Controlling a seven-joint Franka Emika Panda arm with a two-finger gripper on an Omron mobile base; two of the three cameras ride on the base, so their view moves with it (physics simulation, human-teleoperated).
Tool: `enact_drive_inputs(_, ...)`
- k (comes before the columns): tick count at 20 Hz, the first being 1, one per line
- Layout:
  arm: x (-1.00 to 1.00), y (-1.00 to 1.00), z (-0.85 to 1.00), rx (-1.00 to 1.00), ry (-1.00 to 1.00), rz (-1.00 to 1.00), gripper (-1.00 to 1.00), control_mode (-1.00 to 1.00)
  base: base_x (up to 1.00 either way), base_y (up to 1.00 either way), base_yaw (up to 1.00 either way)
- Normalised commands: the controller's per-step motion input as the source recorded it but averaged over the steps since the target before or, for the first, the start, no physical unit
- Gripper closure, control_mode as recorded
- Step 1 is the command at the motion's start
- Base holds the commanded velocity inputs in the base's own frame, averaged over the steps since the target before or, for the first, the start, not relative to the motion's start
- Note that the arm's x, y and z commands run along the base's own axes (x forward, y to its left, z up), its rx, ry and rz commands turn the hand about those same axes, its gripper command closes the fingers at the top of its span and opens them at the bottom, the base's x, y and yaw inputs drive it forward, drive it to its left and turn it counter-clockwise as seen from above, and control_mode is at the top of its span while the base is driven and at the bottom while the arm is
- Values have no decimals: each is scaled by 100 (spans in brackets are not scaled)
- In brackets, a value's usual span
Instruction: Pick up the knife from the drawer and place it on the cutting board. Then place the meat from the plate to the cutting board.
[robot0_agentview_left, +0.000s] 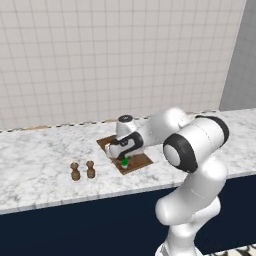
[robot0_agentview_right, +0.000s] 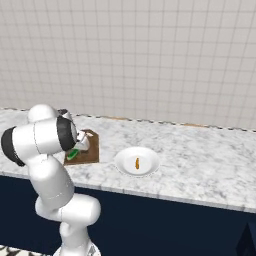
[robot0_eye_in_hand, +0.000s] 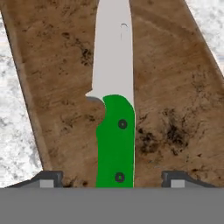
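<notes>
Knife (robot0_eye_in_hand: 113, 109) between open gripper (robot0_eye_in_hand: 113, 177) fingers

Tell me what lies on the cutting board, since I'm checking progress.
The knife lies flat on the cutting board, between open fingers. The meat sits on its plate. The arm hides part of the board.

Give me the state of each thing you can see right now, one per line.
knife: lying flat on the cutting board, between the open fingers, not gripped
cutting board: on the counter, holding the knife
gripper: open, low over the knife handle
meat: on the plate
plate: on the counter, right of the board
shakers: upright, side by side
</notes>
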Motion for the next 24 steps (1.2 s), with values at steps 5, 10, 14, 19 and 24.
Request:
enact_drive_inputs(5, -31, -26, 61, 0, -13, 9, -100, -100, 0, 0, 0)
enact_drive_inputs(10, -39, -90, 38, 0, -4, 6, -100, -100, 0, 0, 0)
enact_drive_inputs(14, -26, -100, 2, 2, 0, 1, -100, -100, 0, 0, 0)
enact_drive_inputs(19, -5, -100, 9, 2, 0, 0, -100, -100, 0, 0, 0)
enact_drive_inputs(24, 0, -96, 24, 0, 7, 0, -100, -100, 0, 0, 0)
